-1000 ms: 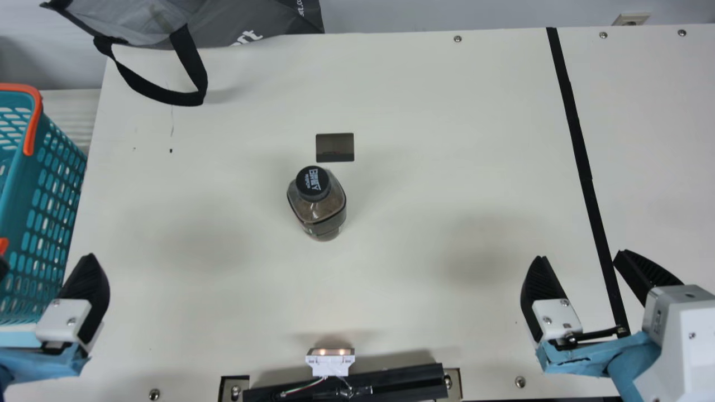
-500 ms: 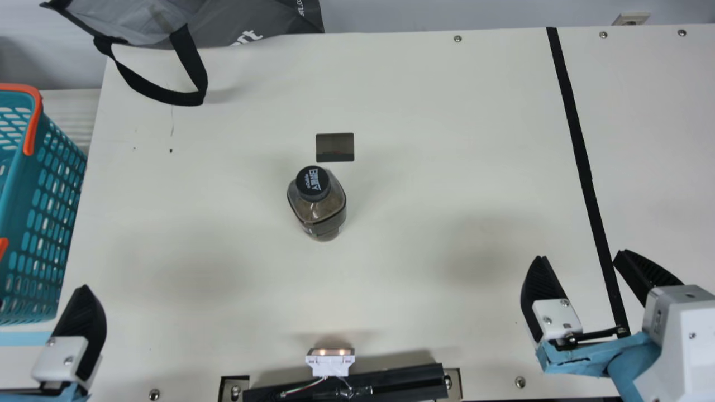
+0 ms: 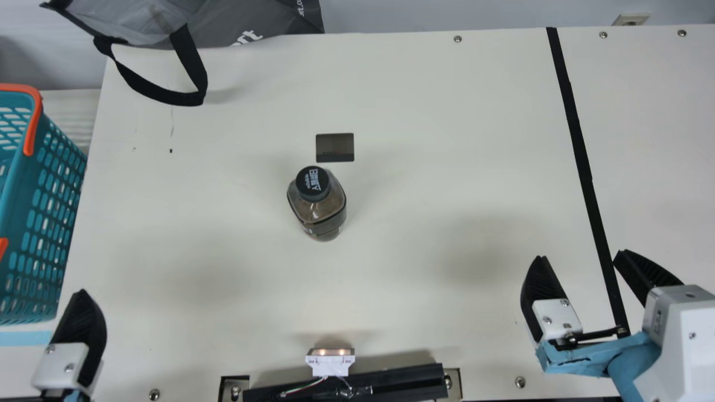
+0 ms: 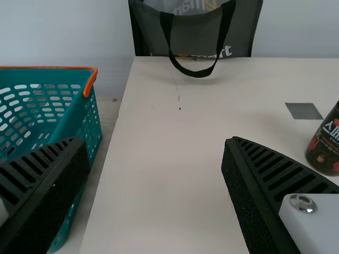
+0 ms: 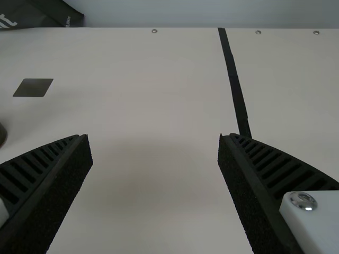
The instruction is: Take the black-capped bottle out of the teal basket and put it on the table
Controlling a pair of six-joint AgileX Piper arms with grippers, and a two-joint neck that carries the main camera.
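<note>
On the cream table (image 3: 419, 167), around its middle part: the black-capped bottle (image 3: 317, 211), standing upright, outside of the basket, and well apart from both grippers. Inside the bottle, something brown. On its side in the left wrist view, a dark label with some red. Just beyond the bottle, seen from the robot's side, a dark square (image 3: 335, 147), flat on the table.

At the robot's left, just beside the table's edge, the teal basket (image 3: 28, 178), with walls full of small holes and with an orange handle (image 3: 32, 125). Farther back, at the far left corner, a dark grey bag (image 3: 251, 17), with its black strap (image 3: 190, 61) hanging down over the table.

In the main view, low at the left, the left gripper (image 3: 84, 329). In its own wrist view, for the left gripper (image 4: 155, 142): released, with both ribbed fingers wide apart. Low at the right in the main view, the right gripper (image 3: 581, 254), also released, with fingers well separated, near the long black tape (image 3: 581, 156) on the table. At the near edge, between the two grippers, a small white lamp (image 3: 330, 364), with two lights on.
</note>
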